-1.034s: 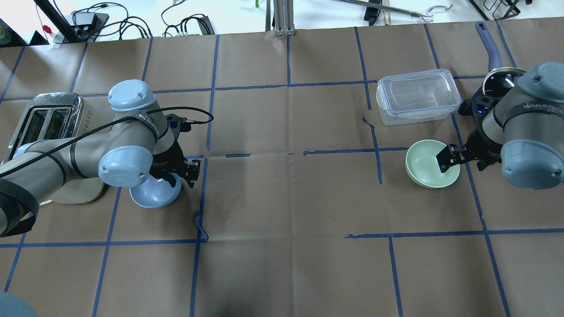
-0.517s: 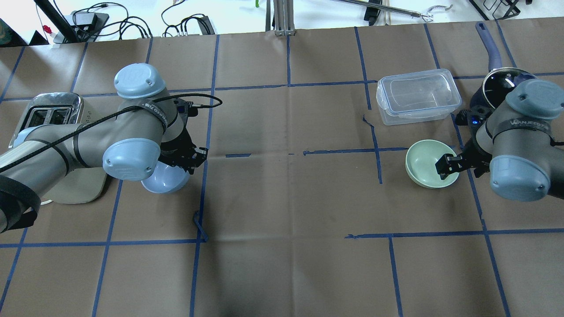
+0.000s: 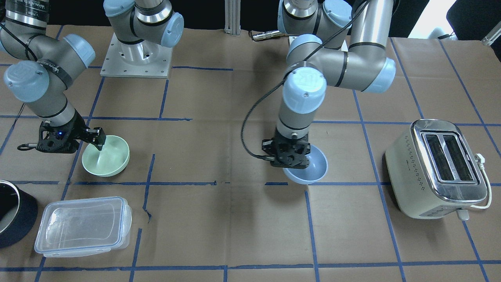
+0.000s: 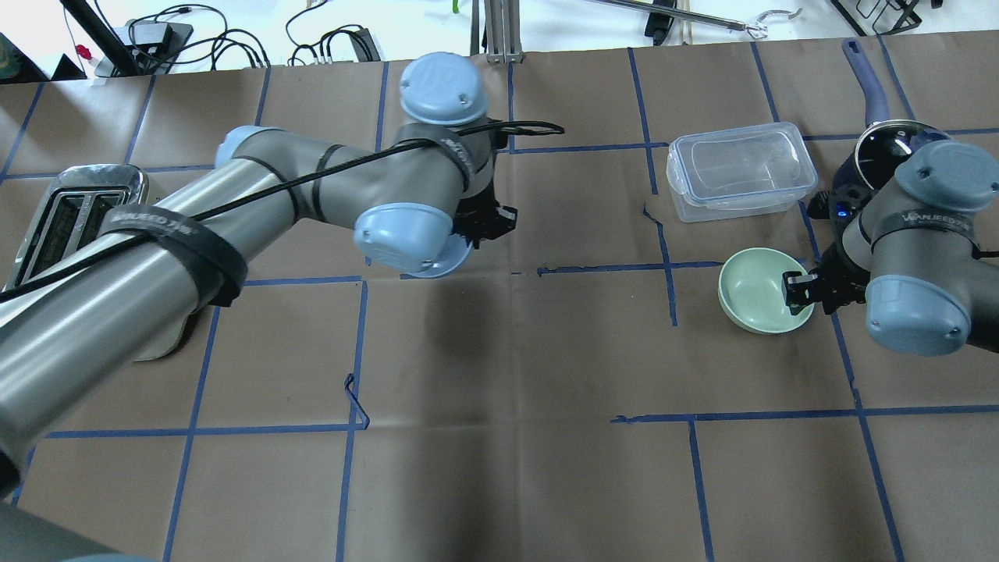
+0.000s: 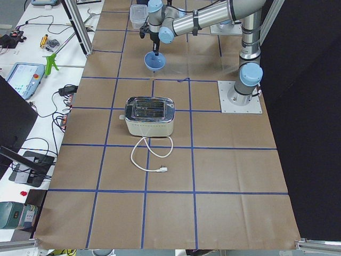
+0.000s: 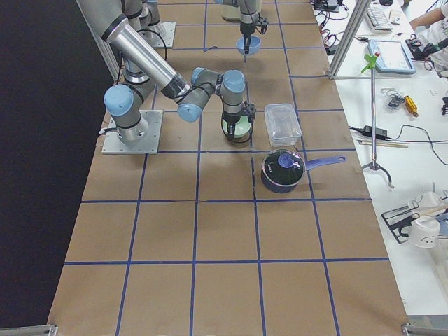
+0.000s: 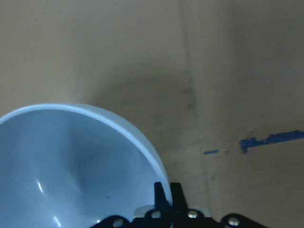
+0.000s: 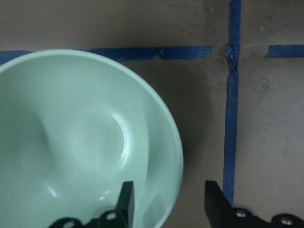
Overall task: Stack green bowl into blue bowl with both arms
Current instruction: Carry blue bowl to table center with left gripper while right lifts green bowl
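Note:
The pale blue bowl hangs above the table near its middle. My left gripper is shut on its rim. The wrist view shows the fingers pinched on the rim of the blue bowl. From overhead only the edge of the blue bowl shows under my left wrist. The mint-green bowl rests on the table at the right. My right gripper is open and straddles its near rim, one finger inside the green bowl and one outside.
A cream toaster stands at the far left. A clear lidded plastic container lies just behind the green bowl. A dark navy pot with a long handle stands behind my right arm.
My left arm has lifted the blue bowl and carried it right and away, towards the table's middle. My right gripper has shifted slightly over the green bowl's rim.

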`<state>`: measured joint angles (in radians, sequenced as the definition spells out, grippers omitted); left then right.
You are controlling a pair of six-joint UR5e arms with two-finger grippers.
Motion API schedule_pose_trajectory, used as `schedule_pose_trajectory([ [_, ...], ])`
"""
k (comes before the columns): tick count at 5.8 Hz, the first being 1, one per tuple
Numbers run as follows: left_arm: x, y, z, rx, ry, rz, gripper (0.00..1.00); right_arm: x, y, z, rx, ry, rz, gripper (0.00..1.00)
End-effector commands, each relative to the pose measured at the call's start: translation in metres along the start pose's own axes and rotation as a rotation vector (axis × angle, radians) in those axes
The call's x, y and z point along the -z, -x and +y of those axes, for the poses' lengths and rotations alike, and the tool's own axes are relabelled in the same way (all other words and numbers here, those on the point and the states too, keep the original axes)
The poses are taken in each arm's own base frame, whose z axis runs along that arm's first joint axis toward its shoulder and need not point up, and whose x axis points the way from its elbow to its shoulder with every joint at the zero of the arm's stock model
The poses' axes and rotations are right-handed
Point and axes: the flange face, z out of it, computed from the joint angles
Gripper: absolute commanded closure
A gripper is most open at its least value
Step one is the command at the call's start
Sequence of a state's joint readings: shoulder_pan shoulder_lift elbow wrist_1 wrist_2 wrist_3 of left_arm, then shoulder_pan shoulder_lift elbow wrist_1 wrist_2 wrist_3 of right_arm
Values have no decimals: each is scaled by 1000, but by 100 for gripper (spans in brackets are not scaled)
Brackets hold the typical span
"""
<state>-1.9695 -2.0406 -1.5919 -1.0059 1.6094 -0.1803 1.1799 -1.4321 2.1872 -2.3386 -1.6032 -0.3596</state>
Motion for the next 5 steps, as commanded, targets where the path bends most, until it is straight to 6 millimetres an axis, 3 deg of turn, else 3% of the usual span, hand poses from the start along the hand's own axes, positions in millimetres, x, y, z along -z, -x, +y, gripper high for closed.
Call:
schedule_pose_trajectory([
  [1,-28,-55,4,-74,-3,8,93,10,-2,-5,-8,-17,5,95],
  [2,-39,-55,18,-83,34,8,88,22,-5,-13,-10,-38,14,96],
  [3,-53,-52,26,-82,60,-10,23,48,-8,-19,-10,-35,11,96],
  [4,-41,-53,23,-76,35,8,2,90,-11,-28,-6,-19,-8,96],
  [5,-14,-48,17,-70,-2,11,2,136,-10,-38,-7,0,-70,96],
])
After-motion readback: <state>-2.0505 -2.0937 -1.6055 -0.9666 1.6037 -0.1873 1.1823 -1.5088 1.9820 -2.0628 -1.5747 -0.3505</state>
